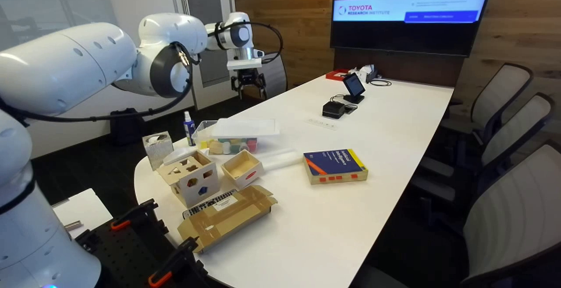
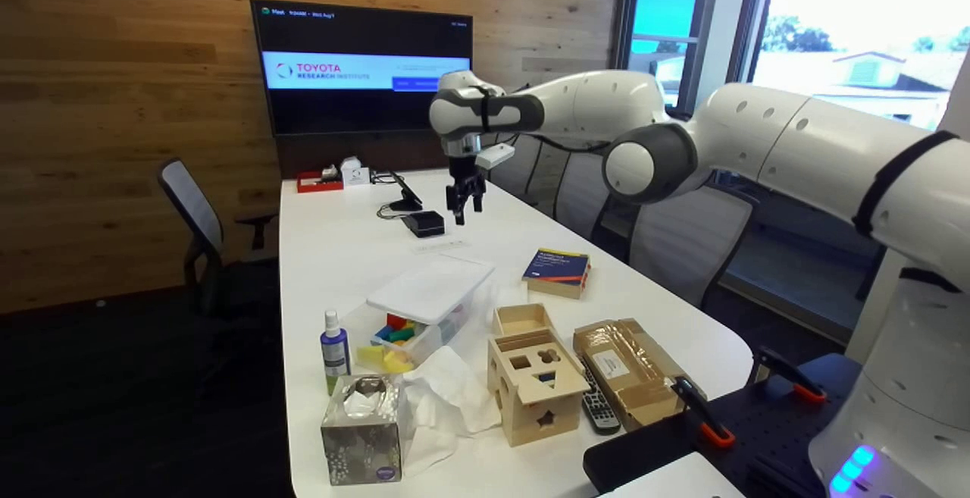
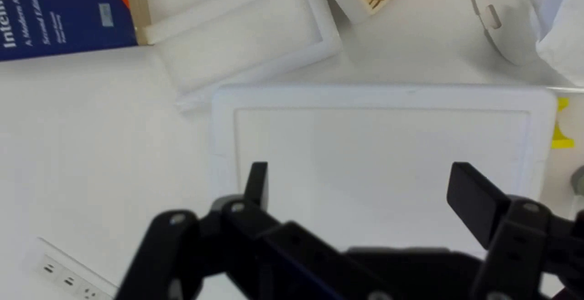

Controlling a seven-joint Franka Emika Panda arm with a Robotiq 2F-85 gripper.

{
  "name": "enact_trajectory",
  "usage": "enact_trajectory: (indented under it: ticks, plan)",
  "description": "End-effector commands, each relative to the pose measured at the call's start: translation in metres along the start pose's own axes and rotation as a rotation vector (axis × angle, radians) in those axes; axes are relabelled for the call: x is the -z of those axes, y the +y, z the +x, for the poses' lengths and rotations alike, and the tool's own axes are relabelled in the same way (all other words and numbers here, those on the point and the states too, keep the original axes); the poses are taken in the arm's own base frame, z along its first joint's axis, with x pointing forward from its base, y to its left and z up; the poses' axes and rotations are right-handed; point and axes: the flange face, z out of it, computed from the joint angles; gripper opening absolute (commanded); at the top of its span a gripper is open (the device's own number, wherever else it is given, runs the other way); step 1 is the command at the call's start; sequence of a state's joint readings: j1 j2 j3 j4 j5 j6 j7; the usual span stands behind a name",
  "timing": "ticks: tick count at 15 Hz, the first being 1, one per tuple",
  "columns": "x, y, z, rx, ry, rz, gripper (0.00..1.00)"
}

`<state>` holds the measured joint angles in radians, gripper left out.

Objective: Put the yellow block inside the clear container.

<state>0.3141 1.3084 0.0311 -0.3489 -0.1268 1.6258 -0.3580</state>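
My gripper (image 1: 250, 91) is open and empty, high above the table; it also shows in an exterior view (image 2: 467, 210). In the wrist view its spread fingers (image 3: 358, 188) frame a white lid (image 3: 383, 154) below. A low, flat see-through box (image 3: 246, 39), fitting the clear container, lies between book and wooden tray; it shows faintly in an exterior view (image 1: 282, 159). Yellow pieces (image 2: 395, 361) (image 3: 562, 142) show at the end of a deeper see-through bin (image 2: 436, 342) of coloured blocks; one also shows beside the lid. I cannot tell which is the yellow block.
The white lid (image 2: 432, 286) covers part of the bin. Nearby are a wooden box with holes (image 1: 193, 178), a small wooden tray (image 1: 242, 169), a thick book (image 1: 335, 165), a cardboard box (image 1: 228, 220), a spray bottle (image 2: 335, 350) and a tissue box (image 2: 362, 437).
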Motion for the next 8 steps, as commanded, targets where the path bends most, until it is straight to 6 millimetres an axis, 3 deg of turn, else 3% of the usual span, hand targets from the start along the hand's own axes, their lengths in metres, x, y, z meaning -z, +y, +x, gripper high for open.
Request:
enact_trajectory:
  ticks: [1, 8]
  plan:
    - [0.021, 0.037, -0.02, -0.188, -0.001, 0.031, 1.0]
    - [0.018, 0.084, -0.041, -0.376, 0.02, 0.057, 1.0]
